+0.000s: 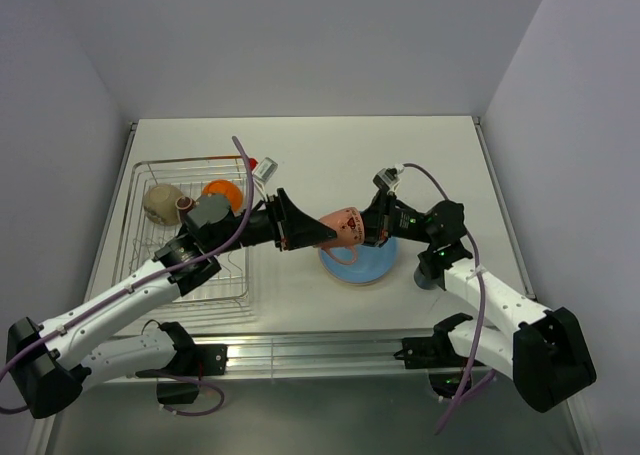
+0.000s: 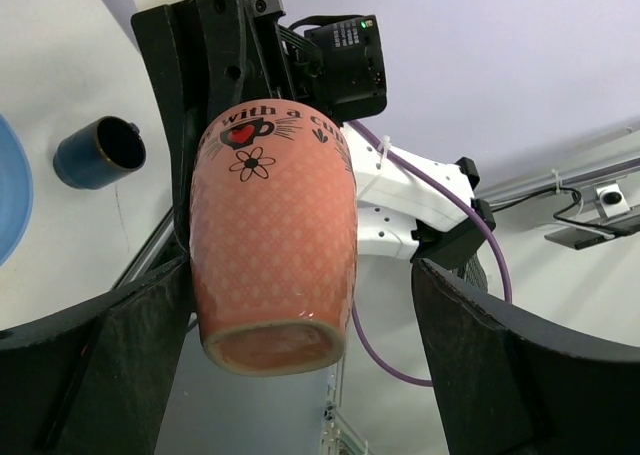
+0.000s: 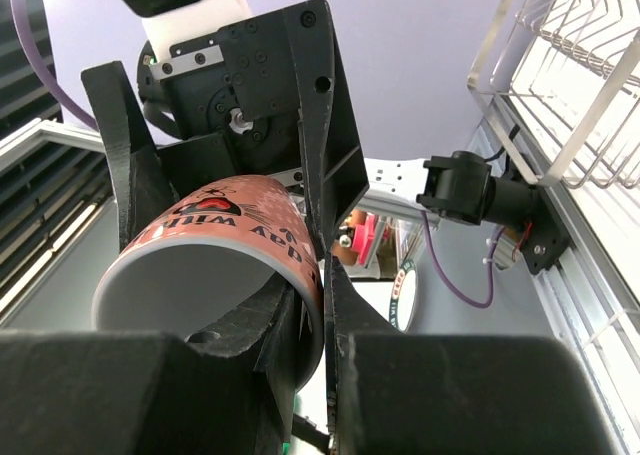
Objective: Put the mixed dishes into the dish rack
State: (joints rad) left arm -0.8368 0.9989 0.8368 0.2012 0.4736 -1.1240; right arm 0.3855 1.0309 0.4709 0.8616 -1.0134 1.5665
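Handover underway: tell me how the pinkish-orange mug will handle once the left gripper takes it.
The pinkish-orange mug looks rigid and glazed, so probably slippery and breakable. The right gripper pinches only its rim, so it may pivot. Its rounded wall might slide in the open left gripper.

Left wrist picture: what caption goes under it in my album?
Right gripper holds the pinkish-orange mug by its rim inside the open left gripper.

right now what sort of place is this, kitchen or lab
Probably a robot lab cell: white table boxed by blank panels, left arm and right arm bolted to a rail, wire dish rack as a prop.
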